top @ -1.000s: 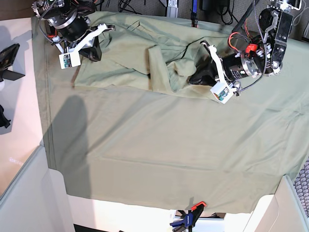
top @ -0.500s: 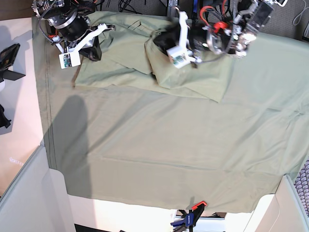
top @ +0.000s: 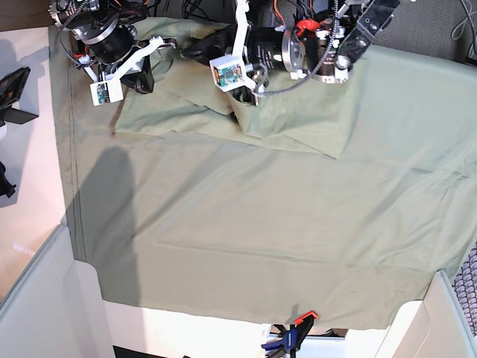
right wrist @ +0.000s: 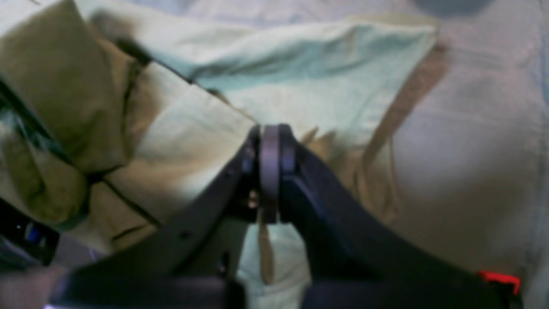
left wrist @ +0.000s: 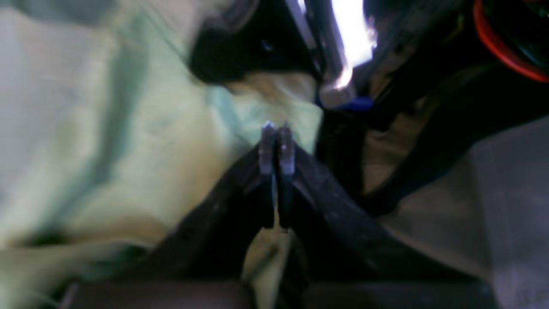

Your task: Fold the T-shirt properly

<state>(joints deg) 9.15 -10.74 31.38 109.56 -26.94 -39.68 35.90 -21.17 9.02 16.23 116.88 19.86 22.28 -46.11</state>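
The pale sage-green T-shirt [top: 298, 119] lies bunched at the far side of the green tablecloth [top: 261, 224], its right part folded over toward the left. My left gripper [top: 188, 51] reaches across the shirt's top, near the collar area. In the left wrist view it [left wrist: 276, 128] is shut, with pale shirt fabric [left wrist: 128, 141] pinched between the fingers. My right gripper [top: 145, 80] sits at the shirt's left edge. In the right wrist view it [right wrist: 269, 133] is shut on a strip of the T-shirt [right wrist: 300, 73].
The tablecloth's stitched hem [top: 74, 149] runs down the left side. A clamp [top: 294, 335] grips the cloth at the near edge. A black device [top: 13, 89] sits off the table at left. Cables [top: 201, 9] lie behind the far edge.
My left arm has swept from the shirt's right side across to the upper left, carrying the shirt's right part over with it. The right arm has stayed in place.
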